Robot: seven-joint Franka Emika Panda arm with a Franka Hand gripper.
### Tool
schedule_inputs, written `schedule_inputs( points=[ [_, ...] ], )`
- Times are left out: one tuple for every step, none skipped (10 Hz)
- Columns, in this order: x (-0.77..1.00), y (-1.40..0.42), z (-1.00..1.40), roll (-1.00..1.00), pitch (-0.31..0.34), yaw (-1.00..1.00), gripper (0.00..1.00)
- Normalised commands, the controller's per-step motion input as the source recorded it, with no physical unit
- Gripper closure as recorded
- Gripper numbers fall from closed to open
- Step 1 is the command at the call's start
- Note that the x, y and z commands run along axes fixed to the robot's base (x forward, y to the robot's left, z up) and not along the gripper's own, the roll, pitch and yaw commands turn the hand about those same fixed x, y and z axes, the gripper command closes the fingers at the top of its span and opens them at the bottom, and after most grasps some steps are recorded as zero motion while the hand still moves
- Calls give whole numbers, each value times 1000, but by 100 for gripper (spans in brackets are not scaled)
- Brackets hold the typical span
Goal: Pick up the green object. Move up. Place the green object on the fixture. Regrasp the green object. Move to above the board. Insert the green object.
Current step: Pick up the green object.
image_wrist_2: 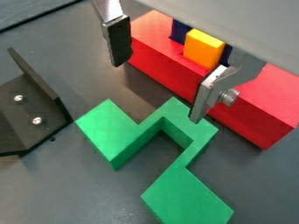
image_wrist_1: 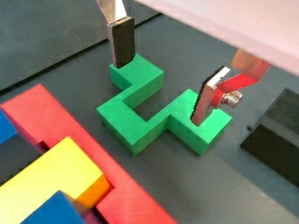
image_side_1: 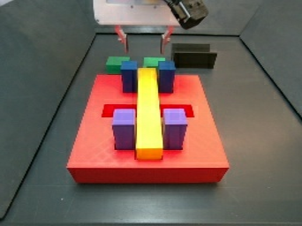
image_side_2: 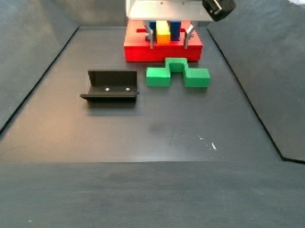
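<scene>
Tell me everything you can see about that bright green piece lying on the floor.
The green object is a blocky, stepped piece, matte like plastic, with a notch cut between its arms. It lies flat on the dark floor, between the board and the fixture, touching neither as far as a side view shows. The tool hangs right over it, open, with one finger on either side of its middle; it is not yet gripped.

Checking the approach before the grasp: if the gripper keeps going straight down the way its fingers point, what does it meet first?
Most likely the green object: the open gripper hangs right over it, fingers either side of its middle. Exact depth is unclear.
</scene>
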Motion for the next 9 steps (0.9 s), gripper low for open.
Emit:
schedule_inputs(
  points=[
    [-111, -86, -254, -34, -116, 23, 0],
    [-151, -89, -283, -29, -130, 23, 0],
    [-151, -91, -289, -23, -133, 23, 0],
    [-140, -94, -314, -20, -134, 17, 0],
    [-169, -94, -303, -51, -150, 26, 0],
    [-163, -91, -271, -64, -140, 29, 0],
    [-106, -103, -257, -81, -140, 34, 0],
    [-31, -103, -220, -90, -116, 40, 0],
    [0, -117, -200, -79, -80, 43, 0]
  ],
)
